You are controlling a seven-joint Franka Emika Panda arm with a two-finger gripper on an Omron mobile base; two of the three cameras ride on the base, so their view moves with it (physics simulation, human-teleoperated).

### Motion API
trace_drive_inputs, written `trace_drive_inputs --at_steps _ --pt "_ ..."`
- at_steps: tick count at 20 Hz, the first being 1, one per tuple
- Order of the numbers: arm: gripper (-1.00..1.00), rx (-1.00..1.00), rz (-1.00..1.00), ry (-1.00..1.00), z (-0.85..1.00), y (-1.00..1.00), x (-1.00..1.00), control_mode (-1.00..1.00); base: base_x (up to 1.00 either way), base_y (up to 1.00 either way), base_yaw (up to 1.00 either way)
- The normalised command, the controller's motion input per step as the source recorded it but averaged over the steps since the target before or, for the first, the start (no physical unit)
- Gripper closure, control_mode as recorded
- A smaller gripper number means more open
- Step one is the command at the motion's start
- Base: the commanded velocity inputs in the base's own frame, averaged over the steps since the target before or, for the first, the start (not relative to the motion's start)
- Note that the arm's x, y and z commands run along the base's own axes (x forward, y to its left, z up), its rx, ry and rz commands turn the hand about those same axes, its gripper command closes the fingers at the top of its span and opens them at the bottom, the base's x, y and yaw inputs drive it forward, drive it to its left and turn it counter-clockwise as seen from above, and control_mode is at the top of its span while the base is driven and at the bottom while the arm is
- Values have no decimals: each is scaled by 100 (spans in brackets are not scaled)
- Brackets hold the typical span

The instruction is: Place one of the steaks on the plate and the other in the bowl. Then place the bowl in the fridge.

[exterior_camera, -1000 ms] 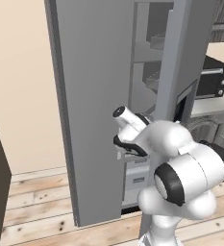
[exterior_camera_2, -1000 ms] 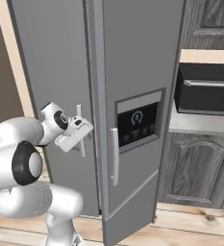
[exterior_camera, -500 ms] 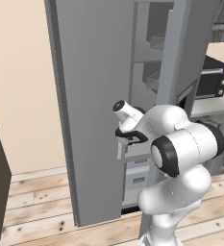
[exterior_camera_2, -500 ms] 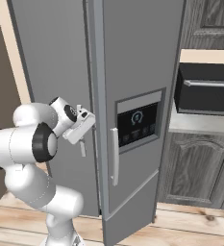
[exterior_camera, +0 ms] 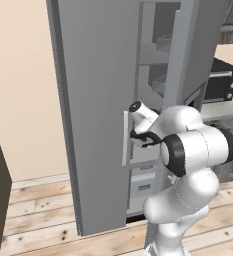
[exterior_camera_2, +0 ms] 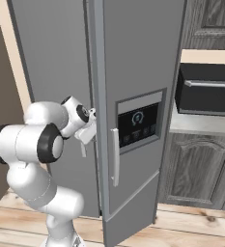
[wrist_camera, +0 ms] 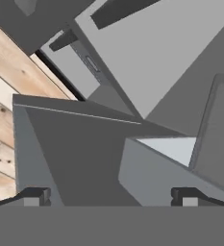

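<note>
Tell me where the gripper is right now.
The gripper hangs open at the edge of the fridge's open right door, in the gap beside the left door's handle, seen left of centre in the right base view.

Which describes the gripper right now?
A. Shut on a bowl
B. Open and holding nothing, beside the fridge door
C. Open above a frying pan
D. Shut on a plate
B: in the hand view the gripper has its two fingertips far apart with nothing between them, and the fridge door stands beside it.
</note>
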Motion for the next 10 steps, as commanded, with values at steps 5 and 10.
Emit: trace_drive_inputs --at_steps 5,10 --pt "-100 -2 2 7 5 -37 -9 -100 0 0 0" --pt "-100 -19 -12 37 45 -59 -77 -100 0 0 0"
